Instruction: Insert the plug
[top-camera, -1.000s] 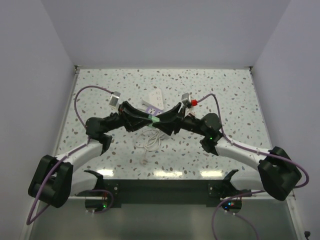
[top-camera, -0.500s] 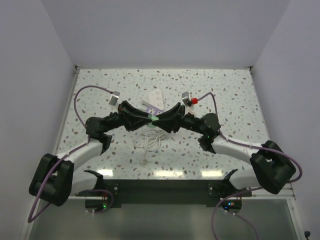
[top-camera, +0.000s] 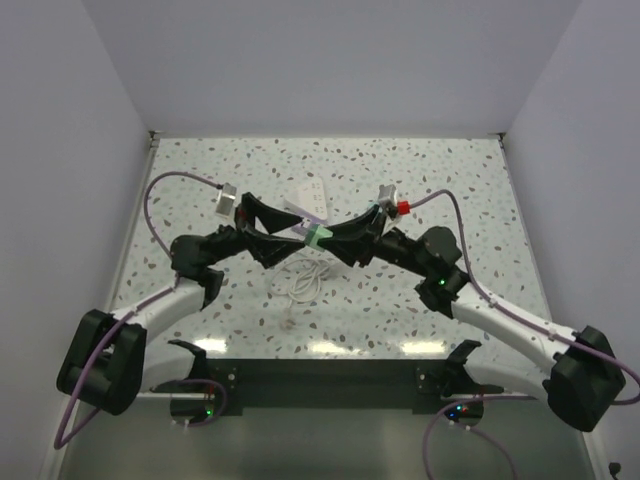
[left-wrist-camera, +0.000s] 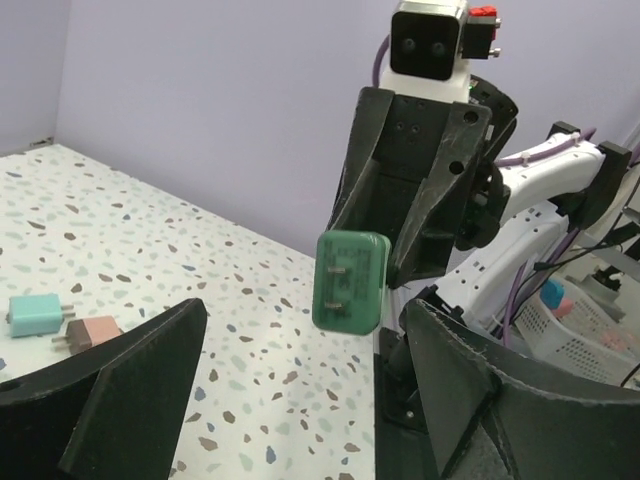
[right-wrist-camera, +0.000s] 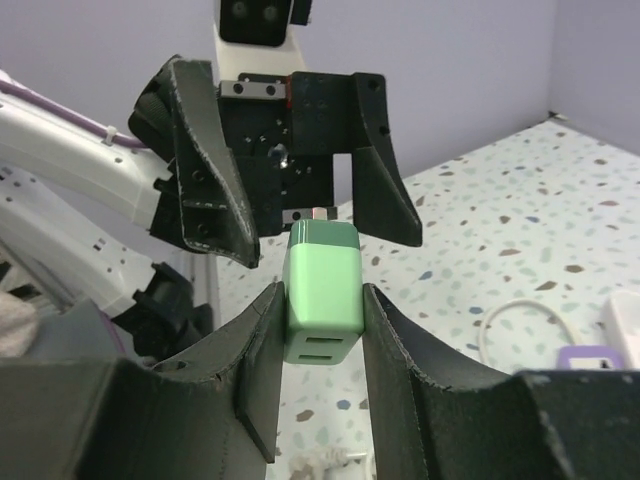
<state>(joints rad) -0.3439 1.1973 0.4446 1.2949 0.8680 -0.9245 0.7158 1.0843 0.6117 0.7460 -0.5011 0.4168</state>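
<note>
The green plug (top-camera: 316, 236) hangs above the middle of the table, its two prongs facing the left wrist camera (left-wrist-camera: 349, 280). My right gripper (right-wrist-camera: 320, 300) is shut on the plug (right-wrist-camera: 322, 290), with a finger pressed against each side. My left gripper (left-wrist-camera: 305, 320) is open, its fingers spread wide on either side of the plug and not touching it. In the top view the left gripper (top-camera: 292, 238) and the right gripper (top-camera: 324, 238) meet tip to tip. A white power strip (top-camera: 313, 193) lies just behind them.
A coiled white cable (top-camera: 300, 283) lies on the speckled table under the grippers. A teal adapter (left-wrist-camera: 35, 314) and a brownish one (left-wrist-camera: 90, 331) lie off to one side. White walls (top-camera: 100, 150) enclose the table on three sides.
My left gripper has opened and let go of the green plug, which my right gripper shut on and now holds alone. The right arm's elbow has swung out to the right.
</note>
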